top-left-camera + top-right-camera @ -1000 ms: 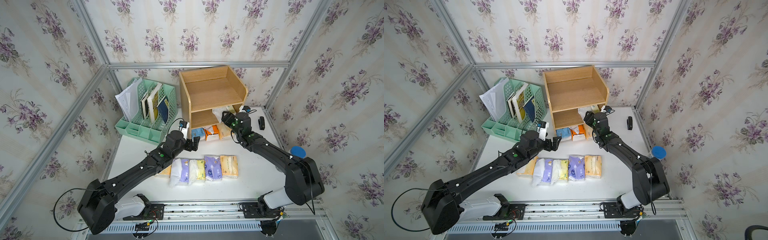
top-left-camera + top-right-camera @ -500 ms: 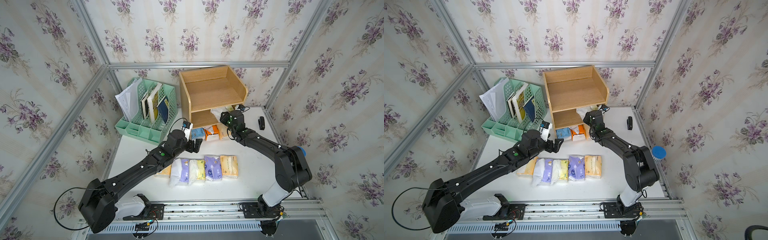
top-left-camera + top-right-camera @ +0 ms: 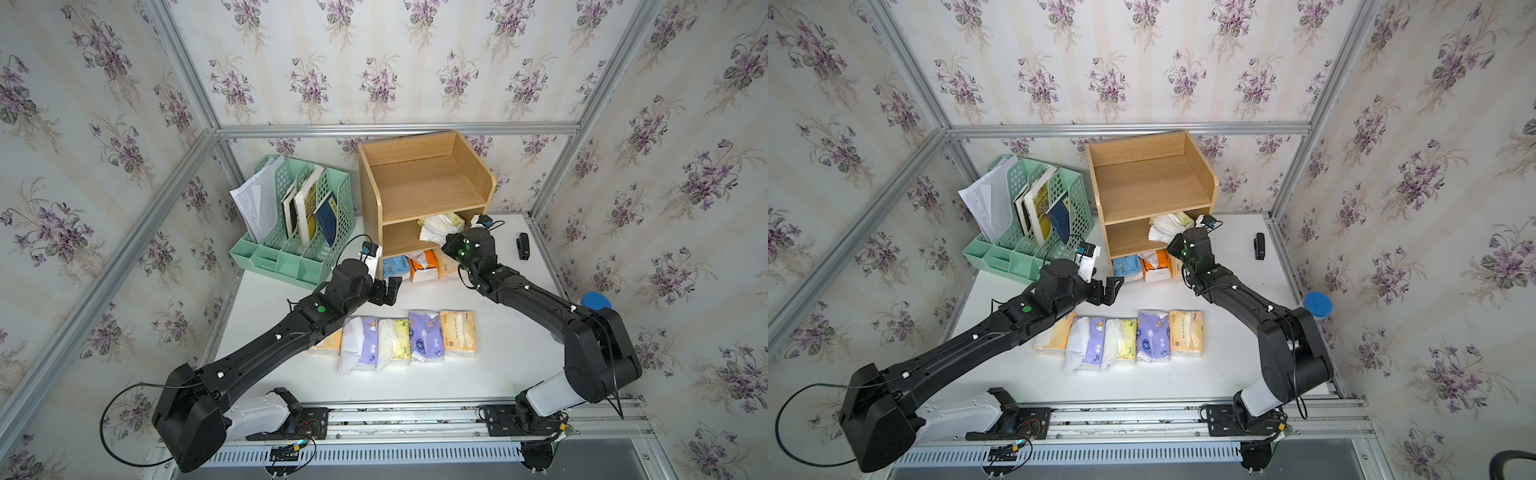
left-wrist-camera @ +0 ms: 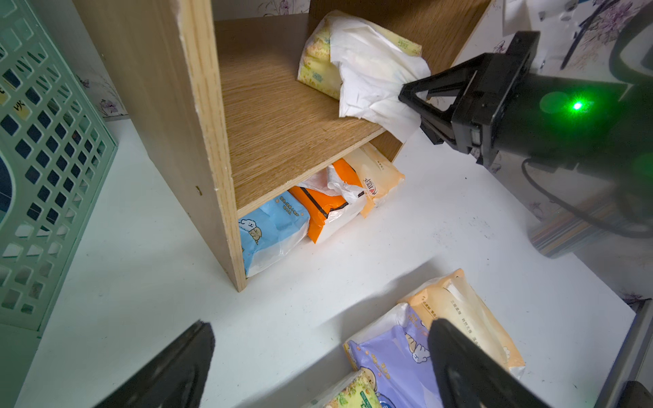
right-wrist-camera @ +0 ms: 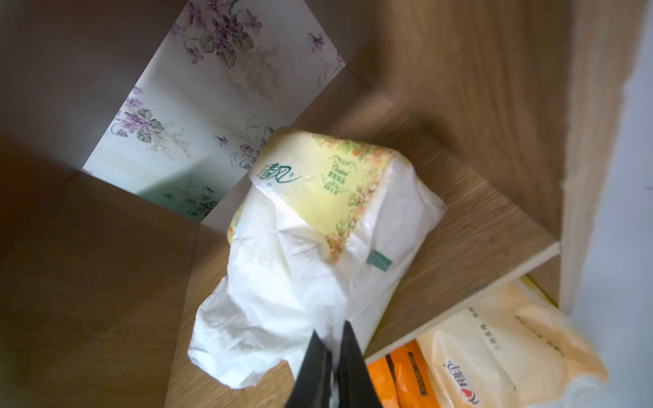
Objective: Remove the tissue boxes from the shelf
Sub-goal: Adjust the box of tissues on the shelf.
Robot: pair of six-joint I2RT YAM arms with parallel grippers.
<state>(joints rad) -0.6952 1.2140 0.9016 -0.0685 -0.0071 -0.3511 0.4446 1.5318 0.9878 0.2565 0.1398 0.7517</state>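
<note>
Right hand [image 5: 332,335]: pressed together on a bunch of loose white tissue [image 5: 282,282], just at the front lip of the middle tier
Loose white tissue: spills from the open end of a soft pale yellow-green plastic-wrapped tissue pack [image 5: 318,183]
Pack's place: on the middle tier of the small light-brown wooden shelf [image 3: 419,187], over by its right side panel
Direction: the pack lies beyond the hand, deeper into the shelf, its long axis running roughly back to front with the open end facing the hand
Likely snag: the pinch looks to be on tissue rather than wrapper, so a sheet might slip out alone
Left hand [image 3: 387,289]: spread wide, holding nothing, over the white table [image 3: 498,365] before the bottom tier
Bottom tier: light-blue pack [image 3: 395,266], orange pack [image 3: 424,268] and pale orange pack [image 3: 446,266] side by side
Nearer arm: right for the yellow-green pack, left for the light-blue one
Already out: a row of five packs [image 3: 399,338] on the table
</note>
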